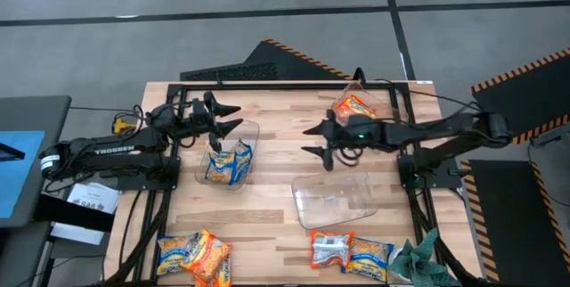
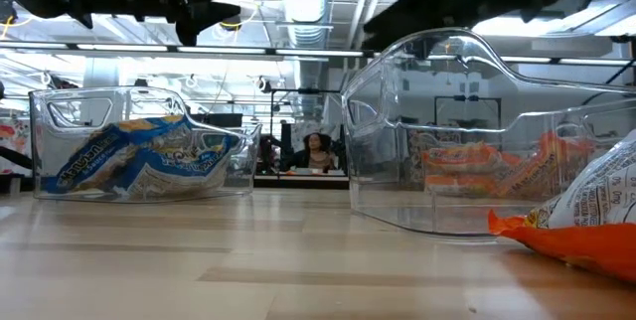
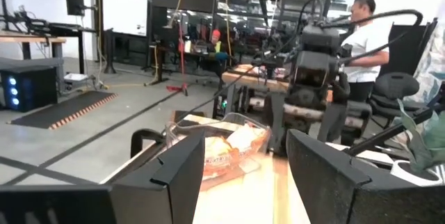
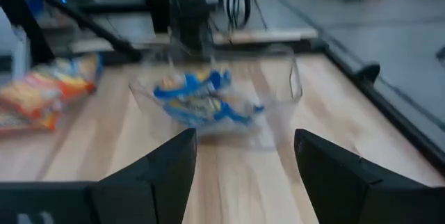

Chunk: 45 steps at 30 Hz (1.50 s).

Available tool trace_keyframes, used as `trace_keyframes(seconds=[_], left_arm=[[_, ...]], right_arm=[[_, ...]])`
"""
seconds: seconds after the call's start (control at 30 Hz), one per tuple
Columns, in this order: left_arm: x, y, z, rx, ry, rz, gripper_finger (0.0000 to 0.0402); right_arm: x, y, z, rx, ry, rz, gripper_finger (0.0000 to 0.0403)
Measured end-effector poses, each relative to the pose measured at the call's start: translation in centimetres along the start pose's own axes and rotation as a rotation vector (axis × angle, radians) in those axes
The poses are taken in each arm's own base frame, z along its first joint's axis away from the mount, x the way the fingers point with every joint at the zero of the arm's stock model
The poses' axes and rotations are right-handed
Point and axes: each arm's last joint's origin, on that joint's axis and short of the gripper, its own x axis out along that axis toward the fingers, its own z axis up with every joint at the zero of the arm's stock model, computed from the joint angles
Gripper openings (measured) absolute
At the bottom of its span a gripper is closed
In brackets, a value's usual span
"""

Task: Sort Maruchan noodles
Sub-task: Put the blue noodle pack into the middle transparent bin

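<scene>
**Sorting partly done: two bins stocked, one bare, five packets loose**

High view: the left gripper (image 1: 233,118) hangs with its fingers apart and nothing between them, just above the far edge of the left clear bin (image 1: 252,131). Right below it, in that bin, lie the yellow-and-blue Maruchan packets (image 1: 228,164); the low view shows them slumped against the bin wall. The right gripper (image 1: 312,141) also stands spread and empty, over bare wood between the bins. Behind it, beside its arm, the far clear bin (image 1: 392,100) holds orange-red packets (image 1: 356,107). Just below and in front of this gripper sits a third clear bin (image 1: 337,200), and it looks to hold nothing.

What is left, as I judge it: well in front of both grippers, at the near table edge, five packets are still unsorted. A yellow-and-blue packet (image 1: 175,253) and two orange packets (image 1: 212,256) lie touching on the left gripper's side. An orange-and-silver packet (image 1: 331,250) and another yellow-and-blue packet (image 1: 370,253) lie touching on the right gripper's side, next to a green cloth (image 1: 417,256). So the sort seems past halfway, with the silver-white kind probably meant for the bare bin.
</scene>
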Motion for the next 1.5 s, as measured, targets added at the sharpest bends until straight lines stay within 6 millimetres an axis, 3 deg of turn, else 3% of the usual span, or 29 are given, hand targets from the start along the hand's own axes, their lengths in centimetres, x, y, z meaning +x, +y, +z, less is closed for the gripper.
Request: trace_keyframes(seconds=[0.3, 0.43, 0.6, 0.77, 0.97, 1.23, 1.5], left_arm=[[0.0, -0.1, 0.0, -0.036, 0.003, -0.01, 0.0192], [0.0, -0.7, -0.2, -0.179, 0.048, -0.167, 0.0192], [-0.3, -3.6, -1.3, -0.374, 0.297, -0.527, 0.0192], [-1.3, -7.8, -2.4, -0.421, 0.583, -0.608, 0.0192], [-3.9, -12.5, -2.8, -0.326, 0.909, -0.426, 0.0169], [-5.4, -18.2, -3.4, -0.268, 1.221, -0.188, 0.0014], [-4.9, -22.1, -6.9, -0.285, 1.774, 0.175, 0.0]], right_arm=[[-1.2, 0.0, 0.7, 0.001, -0.071, 0.004, 0.0265], [-0.8, 0.0, 0.2, -0.001, -0.046, 0.003, 0.0265], [-0.1, 0.0, -0.5, -0.012, -0.01, 0.002, 0.0265], [0.5, 0.0, -1.1, -0.033, 0.012, 0.001, 0.0265], [0.7, -0.2, -1.4, -0.03, 0.029, -0.015, 0.0265], [0.7, -0.3, -1.4, -0.005, 0.03, -0.054, 0.0265], [0.7, -0.3, -1.5, -0.004, 0.031, -0.056, 0.0265]])
